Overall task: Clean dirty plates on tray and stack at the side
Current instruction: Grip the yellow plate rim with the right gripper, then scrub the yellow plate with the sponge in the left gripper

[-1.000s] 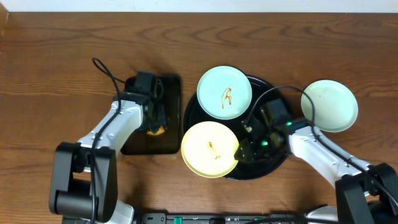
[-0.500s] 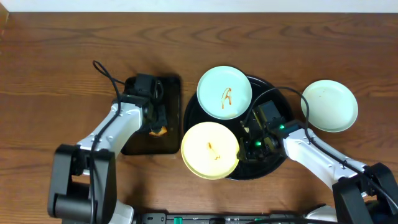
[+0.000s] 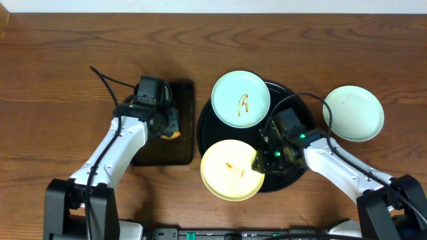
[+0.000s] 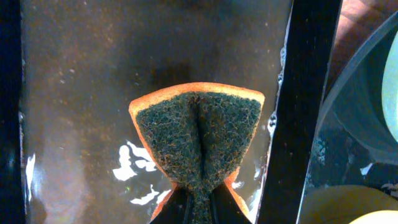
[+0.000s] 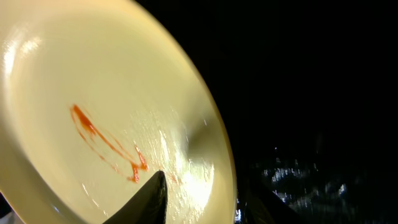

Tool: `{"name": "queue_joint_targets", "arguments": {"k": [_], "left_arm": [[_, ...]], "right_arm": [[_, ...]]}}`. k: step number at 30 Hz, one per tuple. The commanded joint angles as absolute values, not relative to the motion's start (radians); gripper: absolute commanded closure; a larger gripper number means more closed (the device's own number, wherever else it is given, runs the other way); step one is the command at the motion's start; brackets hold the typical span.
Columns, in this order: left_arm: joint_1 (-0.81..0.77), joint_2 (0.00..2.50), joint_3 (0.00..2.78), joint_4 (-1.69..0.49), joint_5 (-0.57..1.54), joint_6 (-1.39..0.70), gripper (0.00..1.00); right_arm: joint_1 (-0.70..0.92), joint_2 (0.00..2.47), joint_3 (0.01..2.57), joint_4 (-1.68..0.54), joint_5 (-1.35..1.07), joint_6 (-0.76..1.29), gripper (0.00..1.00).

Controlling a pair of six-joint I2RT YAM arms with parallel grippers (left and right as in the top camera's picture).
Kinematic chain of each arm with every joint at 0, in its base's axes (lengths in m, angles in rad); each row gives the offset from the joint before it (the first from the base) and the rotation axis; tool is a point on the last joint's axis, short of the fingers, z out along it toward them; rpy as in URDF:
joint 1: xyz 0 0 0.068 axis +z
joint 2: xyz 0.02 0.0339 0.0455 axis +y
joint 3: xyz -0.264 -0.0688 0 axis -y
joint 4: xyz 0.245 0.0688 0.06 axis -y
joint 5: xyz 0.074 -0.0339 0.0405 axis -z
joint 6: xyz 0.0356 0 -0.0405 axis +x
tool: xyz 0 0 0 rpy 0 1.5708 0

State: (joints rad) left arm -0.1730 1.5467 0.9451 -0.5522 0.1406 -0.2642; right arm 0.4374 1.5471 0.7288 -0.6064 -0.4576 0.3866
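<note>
Plates first, seen from above. We see the yellow plate [image 3: 231, 170] hanging half over the front rim of the round tray [image 3: 207, 133]. The right fingers [image 3: 257, 164] are part open around its right edge. A smeared blue-green plate [image 3: 241, 99] sits at the back of the round tray. A clean-looking plate [image 3: 353, 113] rests on the worktop [image 3: 67, 67], just beside the tray on the right. The left fingers [image 3: 169, 129] are over the small black tray [image 3: 153, 152], clenched on the sponge [image 3: 171, 135].

From the left wrist we see the sponge [image 4: 199, 134] squeezed into a fold. The left fingers [image 4: 200, 205] hold it above the wet small black tray [image 4: 74, 93].

From the right wrist we see the right fingers [image 5: 202, 196] still open around the rim of the yellow plate [image 5: 93, 74], one on top and one below. An orange smear [image 5: 106, 143] runs across its middle.

We think this plate is stiff, light and shiny, so it may slip when wet. It could chip if dropped. The rim, away from the sauce, looks like the best place to hold it. That leaves the middle free for the soft sponge.
</note>
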Motion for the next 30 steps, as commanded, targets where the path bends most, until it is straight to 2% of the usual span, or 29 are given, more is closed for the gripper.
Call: {"name": "queue_joint_targets", "arguments": {"k": [1,4,6,13,17,23,30], "left_arm": [[-0.171,1.533,0.973,-0.564,0.150,-0.255,0.93],[-0.171,1.533,0.973,-0.572,0.150,-0.255,0.93],[-0.171,1.533,0.973,-0.574,0.150,-0.255,0.93],[-0.171,1.533,0.973,-0.578,0.150,-0.255,0.93],[-0.171,1.531,0.973,-0.577,0.150,-0.255,0.93],[-0.184,1.473,0.984,-0.572,0.160,-0.245,0.93],[-0.293,1.396,0.984,-0.489,0.281,-0.274,0.93]], "right_arm": [[0.447,1.545,0.721,-0.638,-0.477,0.389,0.65],[0.447,1.545,0.714,-0.655,-0.476,0.389,0.66],[0.447,1.545,0.704,-0.654,-0.476,0.389,0.70],[0.446,1.545,0.691,-0.595,-0.471,0.389,0.99],[0.445,1.544,0.694,-0.541,-0.442,0.388,0.99],[0.394,1.535,0.740,-0.581,-0.244,0.372,0.99],[0.320,1.489,0.801,-0.638,-0.067,0.294,0.99]]}}
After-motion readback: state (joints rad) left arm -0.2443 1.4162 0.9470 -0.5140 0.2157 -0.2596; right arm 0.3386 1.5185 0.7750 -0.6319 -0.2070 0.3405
